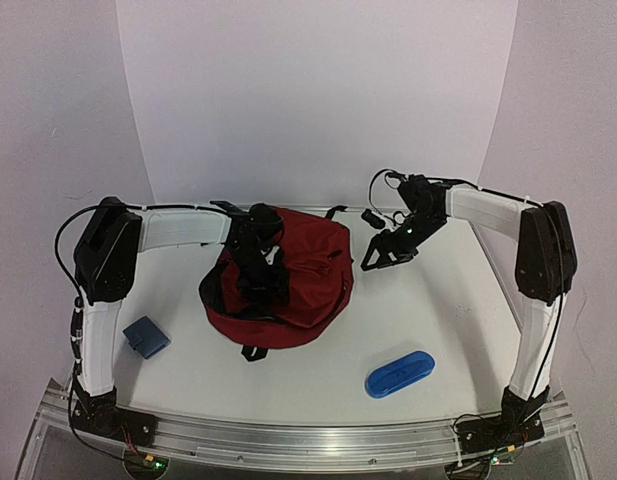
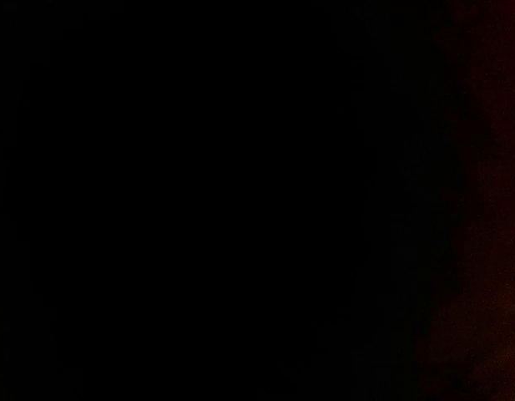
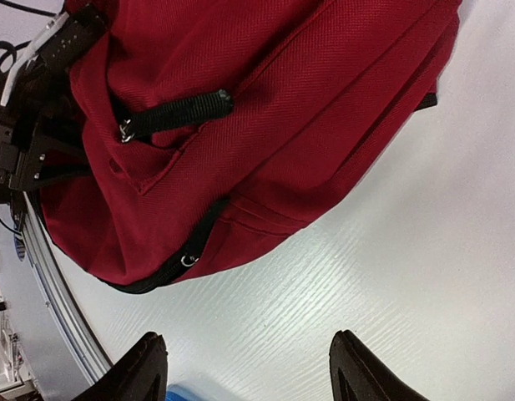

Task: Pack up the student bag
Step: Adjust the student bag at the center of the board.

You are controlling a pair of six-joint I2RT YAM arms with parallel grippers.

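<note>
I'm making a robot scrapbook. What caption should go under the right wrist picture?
Right pincer, open and empty, hovers over the table beside the red backpack.

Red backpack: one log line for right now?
left gripper: inside student bag, grip unseen | right gripper: open, beside bag | blue case: on table

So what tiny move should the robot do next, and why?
Probably swing the right end effector over to the backpack's right edge. That end effector is open and empty beside the dark red fabric backpack, the blue oblong case lies outside it on the white table, and the left end effector is down in the backpack's opening.
</note>
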